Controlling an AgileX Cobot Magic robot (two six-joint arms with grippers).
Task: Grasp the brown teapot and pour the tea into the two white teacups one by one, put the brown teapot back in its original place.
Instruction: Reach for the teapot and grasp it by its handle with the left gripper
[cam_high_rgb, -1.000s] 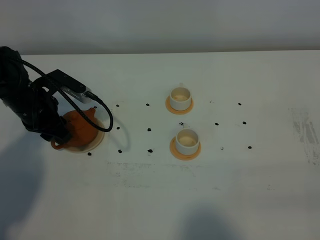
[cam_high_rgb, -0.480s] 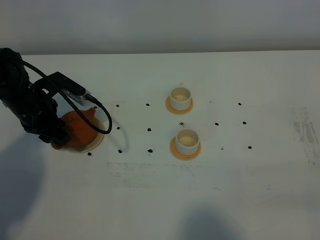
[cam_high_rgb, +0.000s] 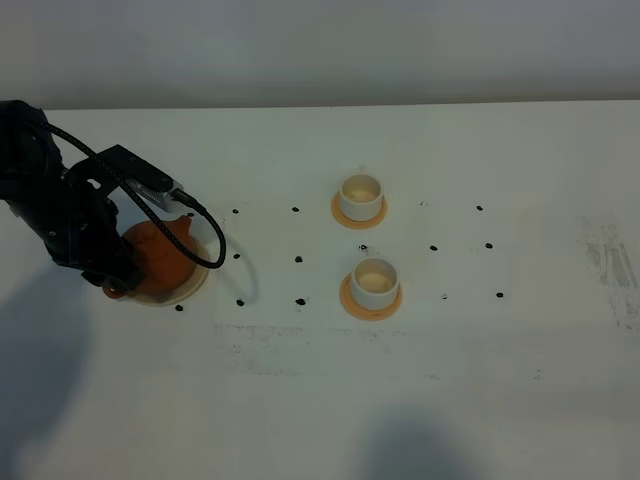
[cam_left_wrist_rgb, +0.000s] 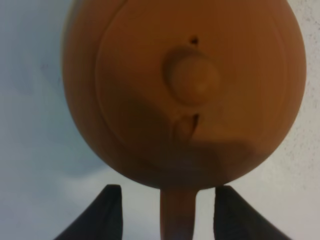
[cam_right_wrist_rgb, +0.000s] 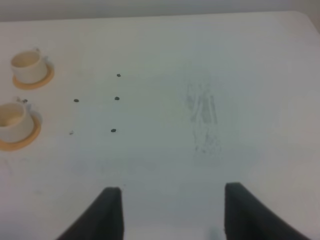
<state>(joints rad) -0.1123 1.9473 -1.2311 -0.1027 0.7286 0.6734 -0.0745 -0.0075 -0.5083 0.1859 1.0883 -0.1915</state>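
Lurker: teapot check, where's the brown teapot (cam_high_rgb: 158, 255) sitting? All I get from the high view is a black arm lump on the left.

Regular: yeah, it's under that arm, left side of the frame, about mid-height. It sits on the big beige coaster (cam_high_rgb: 198, 282), and you can see the coaster's rim poking out on the pot's right and lower edge. The wrist cam looks straight down on it: lid knob (cam_left_wrist_rgb: 192, 80) near the middle, loop handle (cam_left_wrist_rgb: 177, 217) pointing at the bottom edge.

Lurker: so is the left gripper (cam_left_wrist_rgb: 168, 189) pinching it or what?

Regular: nope. Its two dark fingers (cam_left_wrist_rgb: 111, 212) are spread with the handle right between them, and there's a pale gap on each side. Straddling it, not touching, as far as that view shows.

Lurker: and the cups?

Regular: both white teacups are well right of the pot, near the centre of the high view. One is higher up (cam_high_rgb: 361, 194), one lower (cam_high_rgb: 374, 280), upright, each on its own little orange coaster (cam_high_rgb: 346, 299). Can't tell if there's any liquid in them; the insides just look cream. Small black dots (cam_high_rgb: 298, 260) are scattered on the white table (cam_high_rgb: 450, 390) around and between them.

Lurker: right arm?

Regular: not in the high view at all. Its own cam shows the right gripper (cam_right_wrist_rgb: 173, 187) with its fingers (cam_right_wrist_rgb: 110, 215) wide apart over bare table, nothing between them. The two cups show up at the left edge of that shot, well away.
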